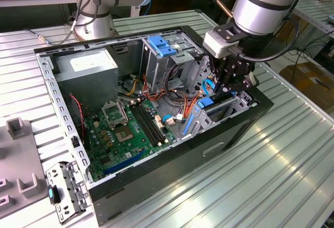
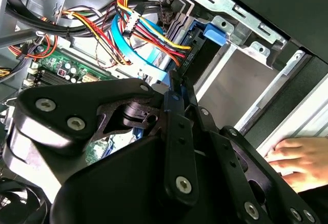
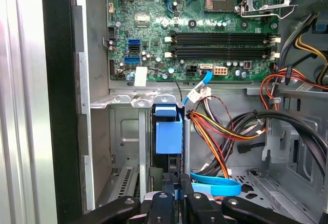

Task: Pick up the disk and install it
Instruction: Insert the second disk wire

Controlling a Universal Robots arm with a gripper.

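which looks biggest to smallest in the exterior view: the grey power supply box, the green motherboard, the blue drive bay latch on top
1. green motherboard
2. grey power supply box, close to the motherboard in apparent size and farther from the camera, so that order is unsure
3. blue drive bay latch, clearly smallest

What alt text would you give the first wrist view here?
Looking into an open computer case, the robot's hand sits over a drive bay holding the disk with its blue carrier, standing on edge between metal walls. Beyond lie the green motherboard and bundles of coloured cables.

An open computer case shows its green motherboard and grey power supply.
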